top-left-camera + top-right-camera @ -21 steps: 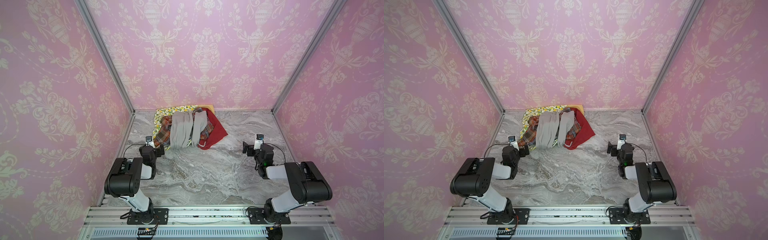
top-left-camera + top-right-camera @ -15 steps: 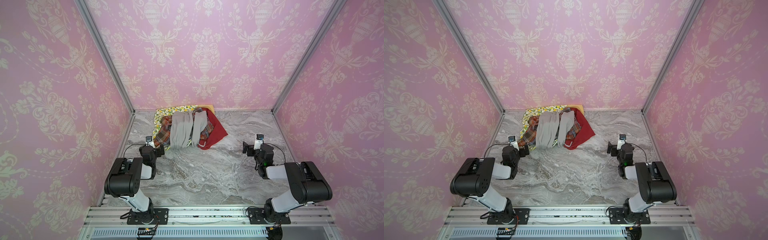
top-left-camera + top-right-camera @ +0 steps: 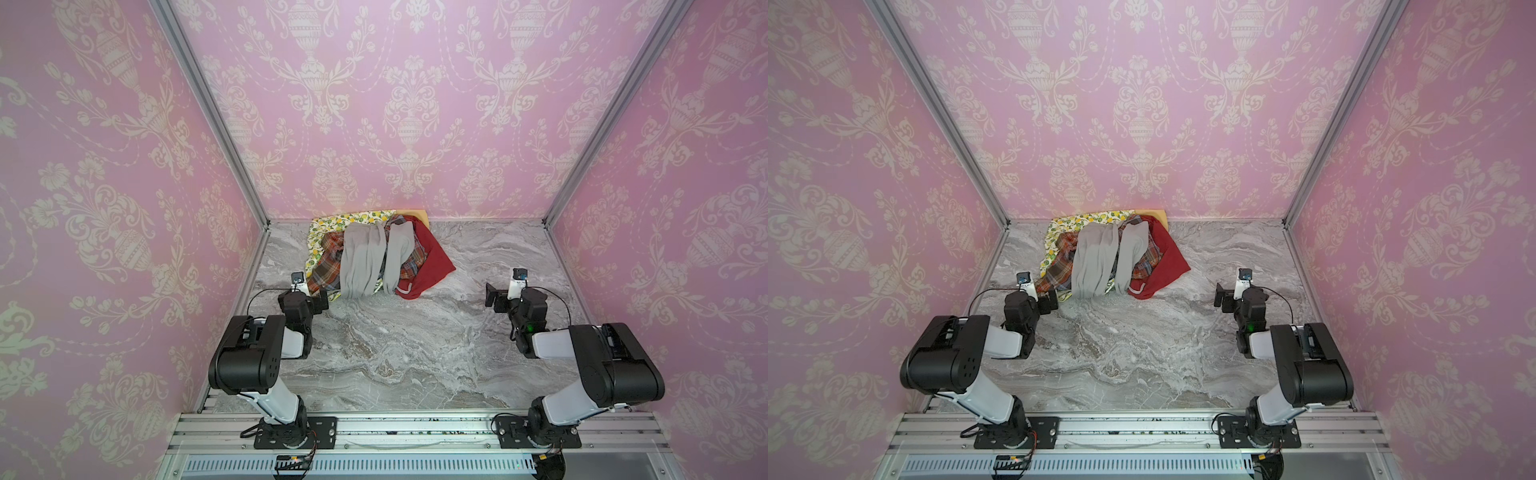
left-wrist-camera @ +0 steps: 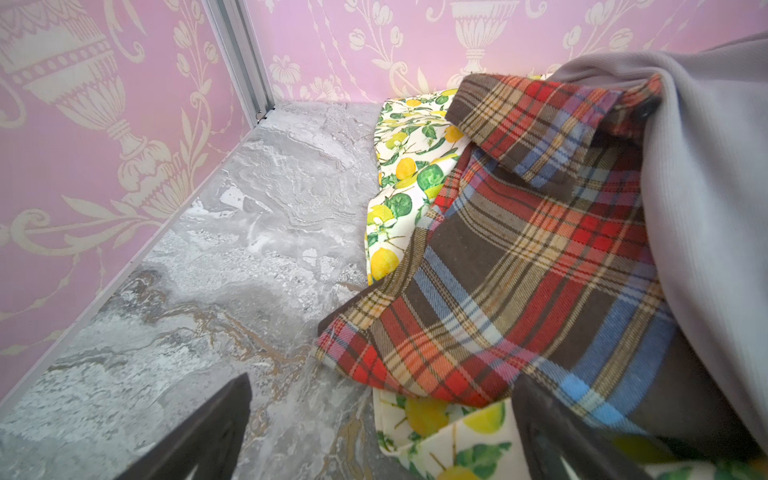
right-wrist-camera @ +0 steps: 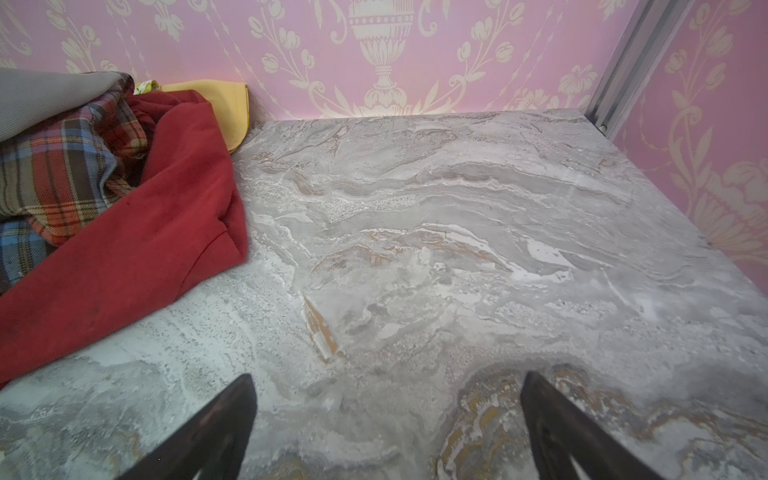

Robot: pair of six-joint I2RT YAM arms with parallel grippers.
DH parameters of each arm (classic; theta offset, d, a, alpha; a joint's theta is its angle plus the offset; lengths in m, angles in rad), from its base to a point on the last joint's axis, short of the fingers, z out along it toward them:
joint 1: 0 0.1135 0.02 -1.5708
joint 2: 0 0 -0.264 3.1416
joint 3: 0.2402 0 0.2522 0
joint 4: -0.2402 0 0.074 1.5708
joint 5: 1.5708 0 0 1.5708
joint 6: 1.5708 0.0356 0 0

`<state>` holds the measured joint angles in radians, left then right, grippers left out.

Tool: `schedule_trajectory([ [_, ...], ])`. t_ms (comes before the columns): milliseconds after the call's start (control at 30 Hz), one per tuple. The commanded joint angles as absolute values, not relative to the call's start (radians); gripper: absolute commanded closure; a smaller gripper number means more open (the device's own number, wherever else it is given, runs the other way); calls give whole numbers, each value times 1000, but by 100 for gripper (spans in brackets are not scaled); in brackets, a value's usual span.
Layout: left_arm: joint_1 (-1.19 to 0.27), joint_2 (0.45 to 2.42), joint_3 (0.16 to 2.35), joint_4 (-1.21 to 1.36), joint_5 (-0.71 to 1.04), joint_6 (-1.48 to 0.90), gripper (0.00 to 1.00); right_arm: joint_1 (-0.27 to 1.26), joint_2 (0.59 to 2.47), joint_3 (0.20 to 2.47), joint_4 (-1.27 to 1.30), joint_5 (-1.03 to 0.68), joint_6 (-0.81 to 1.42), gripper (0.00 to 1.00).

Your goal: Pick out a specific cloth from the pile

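Marble tabletop (image 3: 395,353), upper centre: red cloth (image 3: 432,259) tucked under plaid cloth (image 3: 328,270), left gripper (image 3: 322,300) and right gripper (image 3: 492,296) fingers apart, empty; tugging likely drags the pile (image 3: 361,262).

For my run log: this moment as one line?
stage: pick not begun | left jaws: open, empty, at pile edge | right jaws: open, empty, over table | red cloth: pile's right side, untouched

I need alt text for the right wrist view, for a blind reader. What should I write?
A dark red cloth lies on a grey marble table beside a plaid cloth, a grey garment and a yellow cloth, in front of a pink patterned wall. The open right hand, empty, is above bare table.
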<state>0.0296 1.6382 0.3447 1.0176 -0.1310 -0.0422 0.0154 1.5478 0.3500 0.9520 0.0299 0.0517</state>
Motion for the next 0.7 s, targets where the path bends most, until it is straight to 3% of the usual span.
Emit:
schedule_trajectory([
  [0,34,1636,331,1062,-166,-55,1,15,1547,362,950,23,45,0],
  [667,15,1637,353,1023,-161,-29,1,15,1547,364,950,26,43,0],
])
